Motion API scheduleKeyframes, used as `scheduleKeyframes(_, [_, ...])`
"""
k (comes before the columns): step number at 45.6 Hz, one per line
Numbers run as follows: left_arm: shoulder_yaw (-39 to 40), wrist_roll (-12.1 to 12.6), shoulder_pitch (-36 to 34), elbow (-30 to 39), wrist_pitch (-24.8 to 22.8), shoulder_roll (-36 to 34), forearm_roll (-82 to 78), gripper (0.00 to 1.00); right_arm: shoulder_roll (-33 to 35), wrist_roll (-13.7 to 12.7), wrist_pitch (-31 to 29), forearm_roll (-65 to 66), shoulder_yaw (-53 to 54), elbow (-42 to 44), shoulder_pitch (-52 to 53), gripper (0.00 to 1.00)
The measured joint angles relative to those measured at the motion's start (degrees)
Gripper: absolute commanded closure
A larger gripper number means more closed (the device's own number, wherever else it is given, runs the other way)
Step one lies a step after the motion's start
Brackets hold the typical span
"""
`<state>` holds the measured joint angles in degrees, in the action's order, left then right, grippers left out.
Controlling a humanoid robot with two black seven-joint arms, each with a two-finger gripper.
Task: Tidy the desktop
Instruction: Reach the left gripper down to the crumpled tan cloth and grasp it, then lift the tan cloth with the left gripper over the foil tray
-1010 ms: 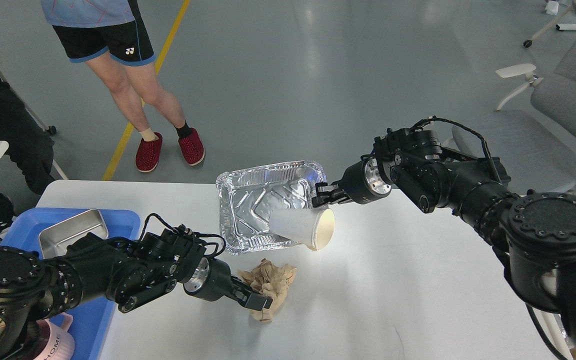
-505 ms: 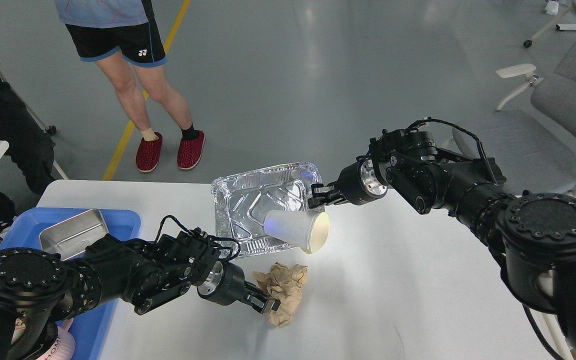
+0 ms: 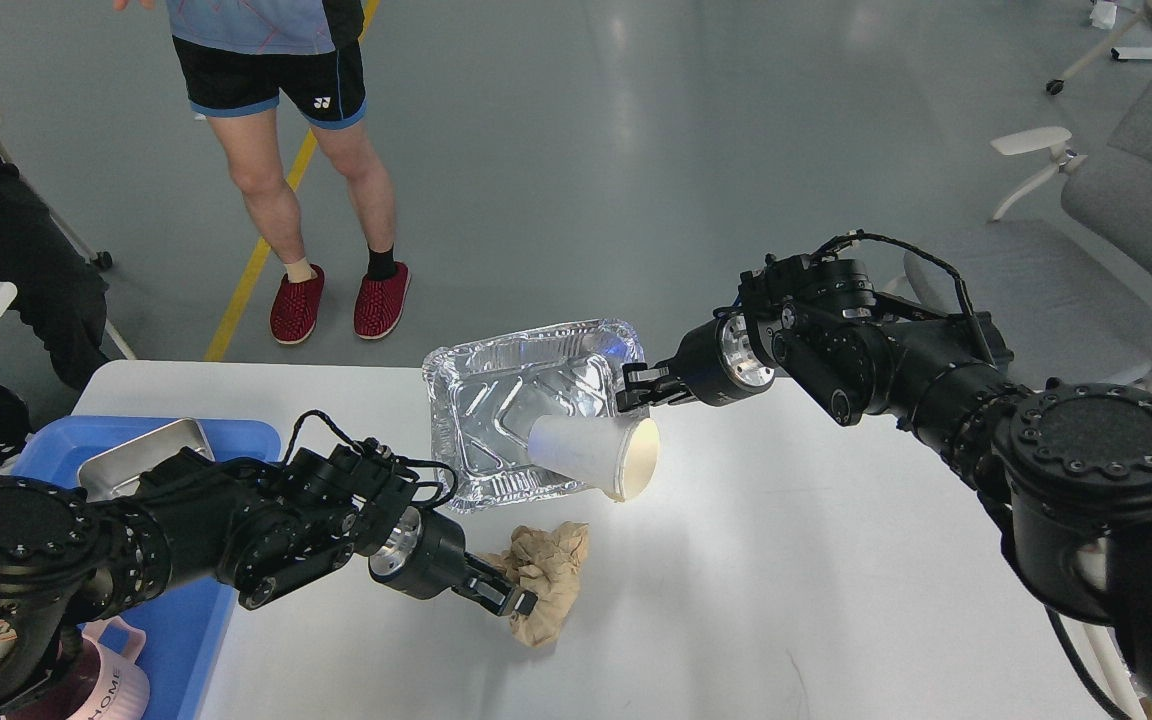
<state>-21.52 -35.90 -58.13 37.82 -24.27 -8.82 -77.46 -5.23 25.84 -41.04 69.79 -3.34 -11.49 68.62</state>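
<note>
Head view: the desktop [image 3: 786, 560] fills the lower half of the picture, white and matte, with its far edge running behind a foil tray [image 3: 496, 410]. The tray is tilted, its far right corner lifted; the right gripper [image 3: 633, 388] has its jaws closed narrow on that corner's rim. A white paper cup [image 3: 591, 455] lies on its side across the tray's near right edge, open mouth facing right and toward the camera, its base inside the tray.

The left gripper [image 3: 508, 600] reaches in from the left, low over the desktop, with its jaws pinched on a crumpled brown paper wad [image 3: 544, 575]. The wad sits just in front of the foil tray, near it but apart — whether it rests on the surface or is slightly raised, I cannot tell.

At the left edge of the desktop lies a blue plastic tray [image 3: 186, 640], partly hidden by the left arm. A shallow metal pan [image 3: 126, 462] sits in its far part. At the bottom left corner a pinkish container [image 3: 111, 690] with the letters "HOME" shows inside the blue tray.

Beyond the table a person in black shorts and red shoes [image 3: 336, 300] stands on the grey floor, and grey chairs [image 3: 1116, 220] stand at the right.
</note>
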Motion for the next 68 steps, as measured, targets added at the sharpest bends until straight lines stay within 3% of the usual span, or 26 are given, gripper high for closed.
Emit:
scheduleKeyframes(11, [-5.52,-0.55,-5.82,9.14,-1.06,-10.13,-0.32,0.99,0.05,0.0,0.1,0.0,0.0,0.07,-0.14,1.0])
scheduleKeyframes(18, [-7.45,-0.65,-11.08,18.11,-1.13,-21.62,-0.46,0.99,0.1,0.0,0.29,0.0,0.0,0.1,-0.34,1.0])
scheduleKeyframes(26, [-8.43,-0.54,-20.24,33.8,-1.79,-38.8,-1.49,0.99,0.14,0.0,0.72,0.01,0.0,0.1,-0.51,1.0])
scheduleKeyframes(27, [-8.43,-0.47,-23.37,38.44,-2.79,-43.72,-2.02,0.99,0.14,0.0,0.75,0.0,-0.02,0.1,-0.51,1.0])
scheduleKeyframes(35, [-7.74,-0.38,-35.97,54.81,-10.66,-62.35,-5.02,0.99,0.06,0.0,0.78,0.01,-0.07,0.12,-0.51,1.0])
scheduleKeyframes(44, [-1.55,-0.88,-52.51,62.47,-26.73,-76.48,-6.38,0.99,0.03,0.0,0.83,0.07,-0.09,0.15,-0.55,1.0])
scheduleKeyframes(51, [4.6,-1.71,-58.9,62.95,-30.51,-79.22,-6.28,0.98,-0.02,-0.07,0.88,0.08,-0.09,0.16,-0.55,1.0])
scheduleKeyframes(62, [6.61,-0.96,-59.03,62.03,-30.74,-77.46,-6.22,0.98,-0.98,-0.18,0.88,0.09,-0.13,0.13,0.16,1.0])
scheduleKeyframes(68, [6.18,-0.44,-54.98,58.25,-26.16,-70.71,-6.54,0.98,-1.02,-0.18,0.9,0.09,-0.1,0.14,0.26,1.0])
